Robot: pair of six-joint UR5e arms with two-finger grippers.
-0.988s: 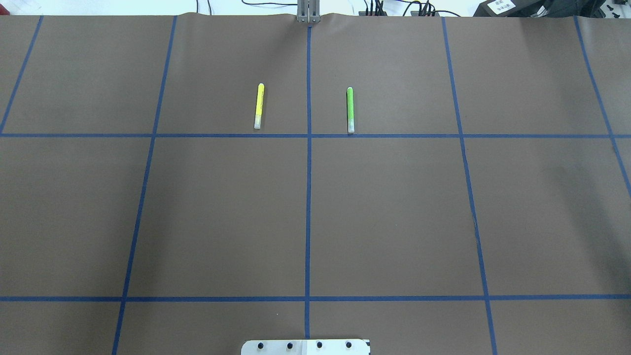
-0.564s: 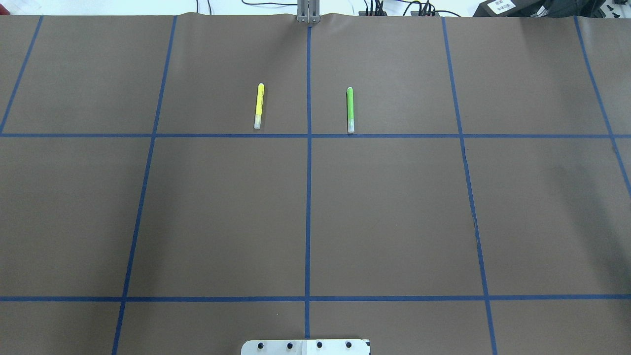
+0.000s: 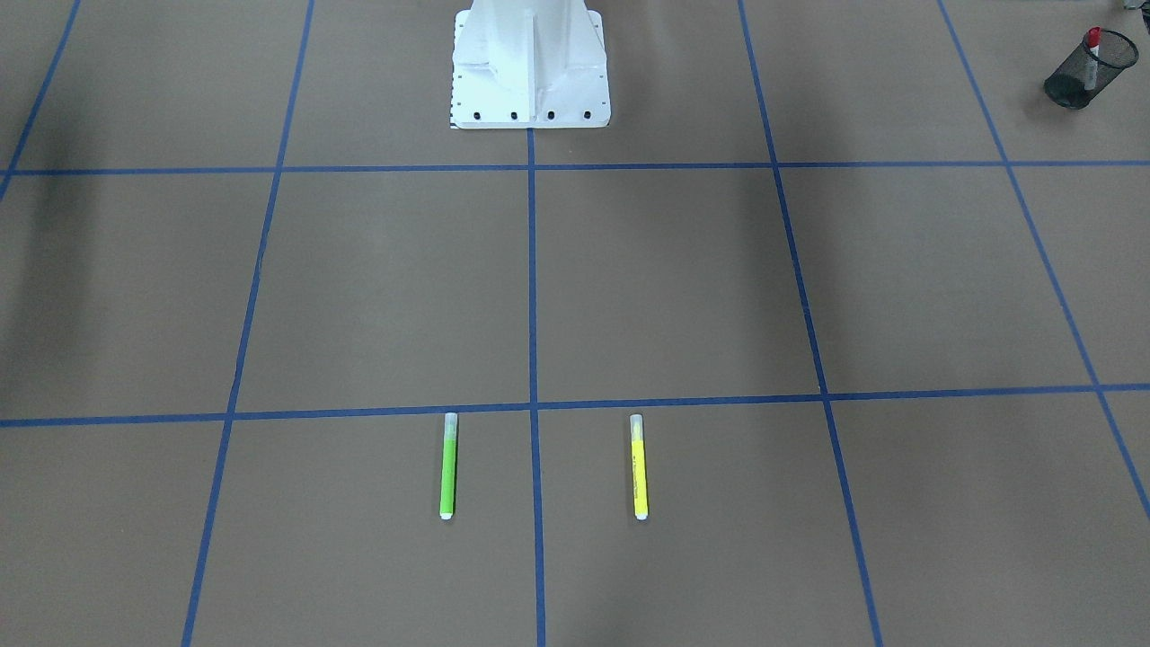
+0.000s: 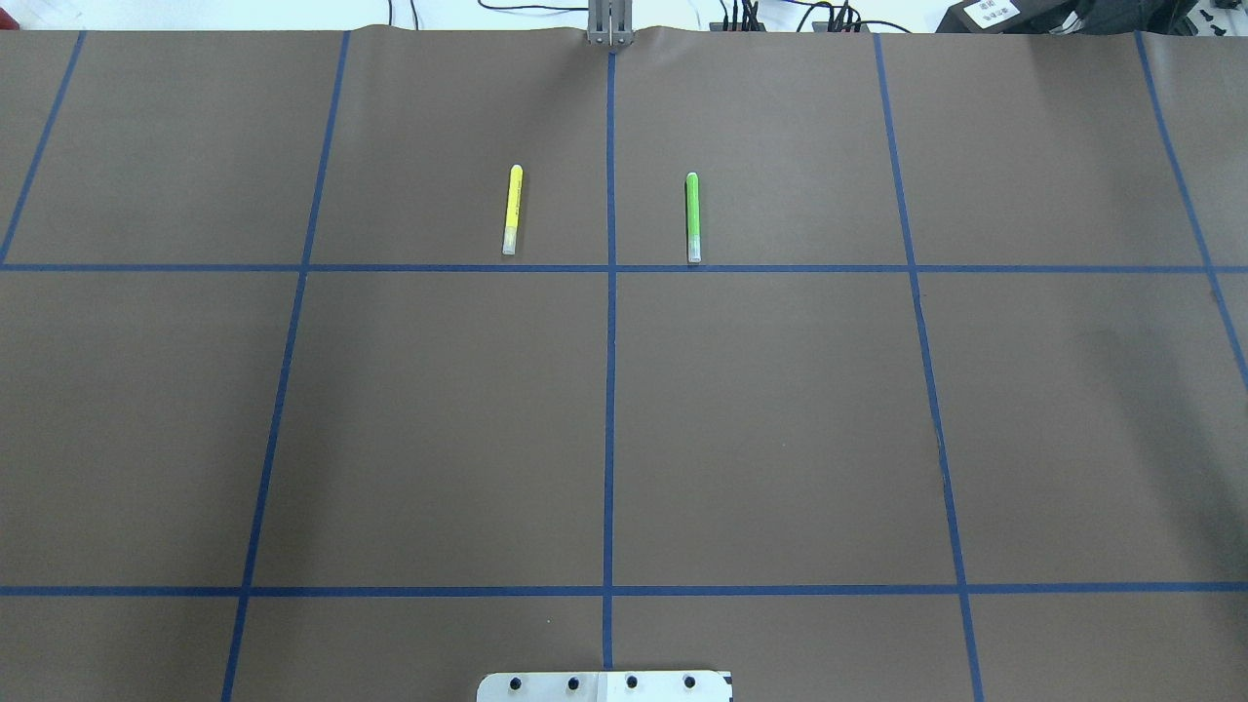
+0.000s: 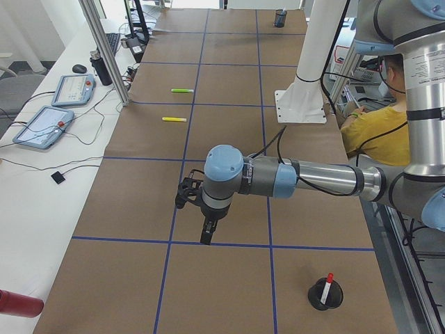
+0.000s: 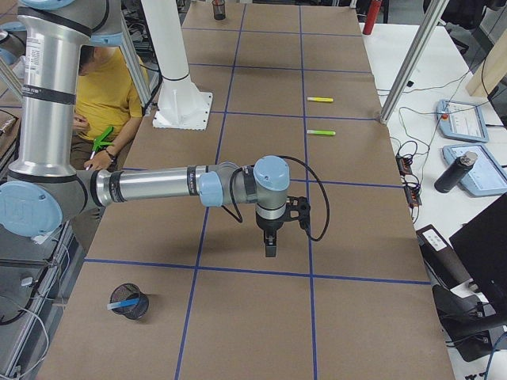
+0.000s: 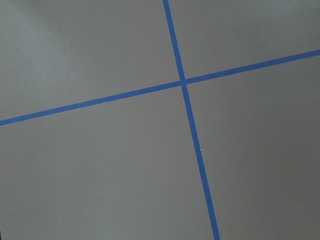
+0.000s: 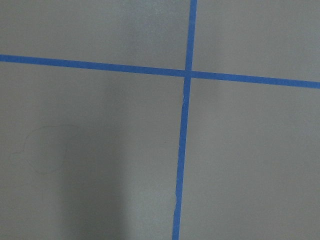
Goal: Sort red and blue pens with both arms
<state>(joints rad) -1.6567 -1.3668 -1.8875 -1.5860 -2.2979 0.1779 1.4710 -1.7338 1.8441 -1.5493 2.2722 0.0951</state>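
Yellow marker [image 4: 511,210] and green marker [image 4: 692,217] lie apart — left gripper [image 5: 206,235], right gripper [image 6: 270,248]: finger opening untellable.

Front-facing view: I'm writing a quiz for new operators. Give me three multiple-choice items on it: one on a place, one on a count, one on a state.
1. Where is the red pen?
A. on a chair
B. in the black mesh cup
C. clamped between jaws

2. How many markers lie on the table?
A. none
B. four
C. two

3. The green marker is:
A. lying flat, untouched
B. standing on end
C. snapped in half

Key:
1 B: its red cap sticks up out of the cup.
2 C: only the green one and the yellow marker lie there.
3 A: it lies flat with nothing touching it.
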